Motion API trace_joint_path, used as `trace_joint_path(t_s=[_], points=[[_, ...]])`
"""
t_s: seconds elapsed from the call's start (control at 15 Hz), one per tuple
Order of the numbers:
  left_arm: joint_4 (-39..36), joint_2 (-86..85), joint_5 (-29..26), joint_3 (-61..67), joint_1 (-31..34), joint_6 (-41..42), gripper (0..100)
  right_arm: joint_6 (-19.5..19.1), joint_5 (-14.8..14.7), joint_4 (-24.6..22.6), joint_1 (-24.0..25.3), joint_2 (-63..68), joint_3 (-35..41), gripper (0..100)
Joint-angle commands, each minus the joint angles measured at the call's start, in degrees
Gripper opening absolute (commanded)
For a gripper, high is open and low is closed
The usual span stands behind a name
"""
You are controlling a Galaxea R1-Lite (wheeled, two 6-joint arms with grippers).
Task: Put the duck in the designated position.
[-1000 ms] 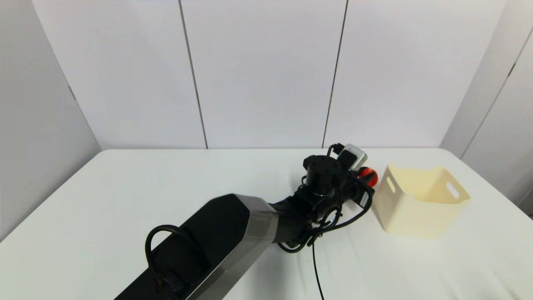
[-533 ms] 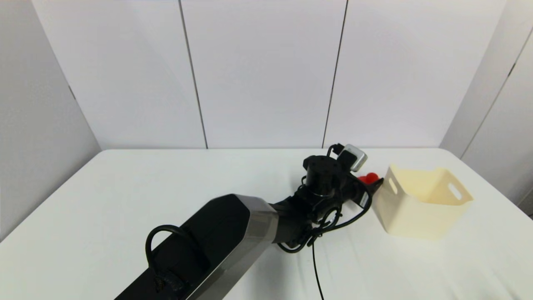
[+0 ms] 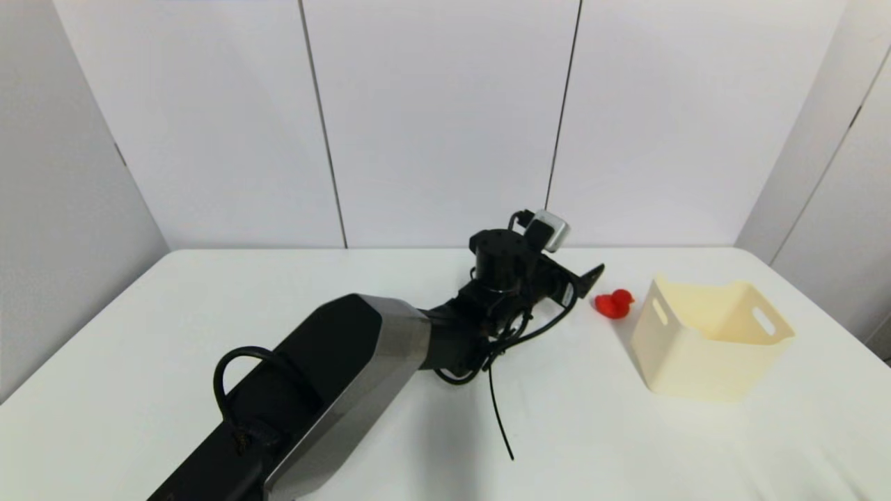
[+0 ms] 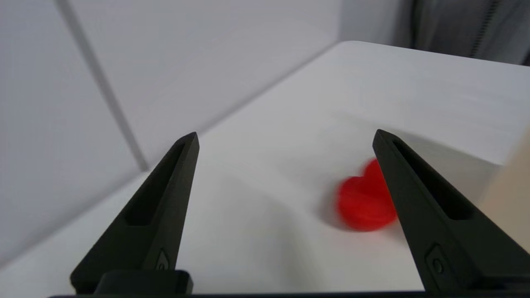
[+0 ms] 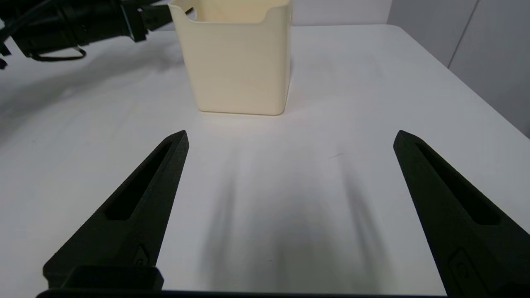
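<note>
Head view has the duck [image 3: 614, 304] sitting on the table [image 3: 209, 327] twd its far right corner, just beside the cream bin [image 3: 710, 348], outside it. Left gripper [image 3: 592, 276] hangs near the duck, not touching. Left wrist view adds what's hidden there: fingers spread wide, nothing between them. Right gripper [image 5: 290, 136] shows only in right wrist view, splayed apart over the table's near right edge, facing the bin.

Bright red duck [image 3: 613, 304] — plain cream bin [image 3: 710, 348] — white table [image 3: 209, 313], black tool fingers [image 4: 157, 215].
</note>
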Motion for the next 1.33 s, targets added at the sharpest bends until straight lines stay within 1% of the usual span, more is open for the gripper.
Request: trace_joint_path(t_s=[0.07,0.13,0.2,0.4,0.53,0.67,0.73,0.87,1.0,1.07,1.2,1.33], points=[[0.0,-4.99,-0.41,0.34,8.64,6.1,100,0.0,0.0,-0.04,-0.01,0.07,0.0,100],[0.44,-7.98,-0.68,1.92,10.31,7.33,100,0.0,0.0,-0.04,-0.01,0.07,0.0,100],[3.08,-12.37,-1.12,3.24,11.72,7.94,100,0.0,0.0,-0.04,-0.01,0.07,0.0,100],[14.77,-23.62,-0.94,5.88,14.27,9.0,100,0.0,0.0,-0.04,0.07,0.07,0.0,100],[22.06,-32.85,-0.68,13.7,15.5,8.38,100,0.0,0.0,-0.04,0.07,0.07,0.0,100],[31.38,-42.61,-0.59,23.37,16.99,7.77,100,0.0,0.0,-0.04,-0.01,0.07,0.0,100],[33.66,-44.81,-0.59,25.22,17.34,7.59,100,0.0,0.0,-0.04,-0.01,0.07,0.0,100],[42.72,-53.95,-0.5,33.39,19.98,7.24,100,0.0,0.0,-0.04,-0.01,0.07,0.0,100],[46.93,-62.21,-0.41,42.0,23.32,6.62,100,0.0,0.0,-0.04,0.07,0.07,0.0,100],[47.81,-65.11,-0.41,45.25,24.9,6.45,100,0.0,0.0,-0.04,-0.01,0.07,0.0,100],[47.99,-74.34,-0.33,54.66,30.61,6.36,100,0.0,0.0,-0.04,-0.01,0.07,0.0,100],[47.73,-81.19,-0.33,61.34,35.36,6.27,100,0.0,0.0,-0.04,0.07,0.07,0.0,100]])
